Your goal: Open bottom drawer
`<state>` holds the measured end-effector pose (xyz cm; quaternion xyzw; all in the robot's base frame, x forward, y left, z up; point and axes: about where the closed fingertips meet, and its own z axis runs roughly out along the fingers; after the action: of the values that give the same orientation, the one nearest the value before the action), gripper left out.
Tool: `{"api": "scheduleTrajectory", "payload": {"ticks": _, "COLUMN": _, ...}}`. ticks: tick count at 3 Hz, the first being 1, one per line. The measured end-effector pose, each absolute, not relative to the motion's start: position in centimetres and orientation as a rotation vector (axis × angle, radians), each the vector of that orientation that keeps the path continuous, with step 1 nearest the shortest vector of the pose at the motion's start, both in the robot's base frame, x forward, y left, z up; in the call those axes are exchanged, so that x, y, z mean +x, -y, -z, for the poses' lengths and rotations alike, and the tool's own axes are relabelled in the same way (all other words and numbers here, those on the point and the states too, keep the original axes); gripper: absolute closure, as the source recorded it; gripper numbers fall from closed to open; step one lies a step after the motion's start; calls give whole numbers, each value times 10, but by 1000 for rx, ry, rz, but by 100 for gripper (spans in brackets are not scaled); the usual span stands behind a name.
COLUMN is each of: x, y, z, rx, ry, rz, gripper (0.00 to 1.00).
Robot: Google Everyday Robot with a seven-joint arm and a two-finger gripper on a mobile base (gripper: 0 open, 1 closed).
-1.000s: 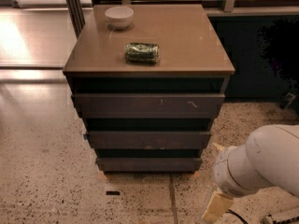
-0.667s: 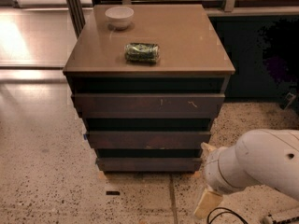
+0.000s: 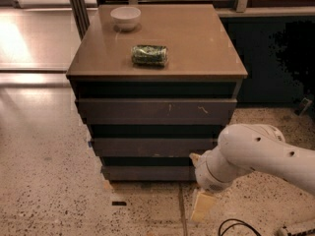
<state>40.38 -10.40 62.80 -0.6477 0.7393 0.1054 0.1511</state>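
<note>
A brown cabinet (image 3: 206, 43) with three dark handleless drawer fronts stands in the middle of the camera view. The bottom drawer (image 3: 147, 173) is the lowest and narrowest front, plain and flat, just above the floor, and looks closed. The mid-sized plain front (image 3: 152, 145) and the widest front with pale scratch marks (image 3: 152, 111) sit above it. My white arm (image 3: 261, 156) comes in from the right. My gripper (image 3: 201, 200) hangs low by the floor, just in front of the bottom drawer's right end and partly covering it.
A white bowl (image 3: 125, 17) and a green crumpled packet (image 3: 149, 54) lie on the cabinet top. A dark unit (image 3: 275, 58) stands to the right. A black cable (image 3: 236, 226) lies on the speckled floor at lower right. A dark post (image 3: 78, 9) stands at the back left.
My arm and gripper have moved left, from the lower right corner to the right end of the bottom drawer. The drawers have not moved.
</note>
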Motion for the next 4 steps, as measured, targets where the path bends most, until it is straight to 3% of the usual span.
{"api": "scheduleTrajectory", "payload": {"ticks": 2, "x": 396, "y": 90, "z": -562, "rx": -1906, "ry": -2092, "rz": -128, "gripper": 0}}
{"api": "scheduleTrajectory", "payload": {"ticks": 4, "x": 408, "y": 84, "z": -561, "rx": -1808, "ry": -2087, "rz": -88, "gripper": 0}}
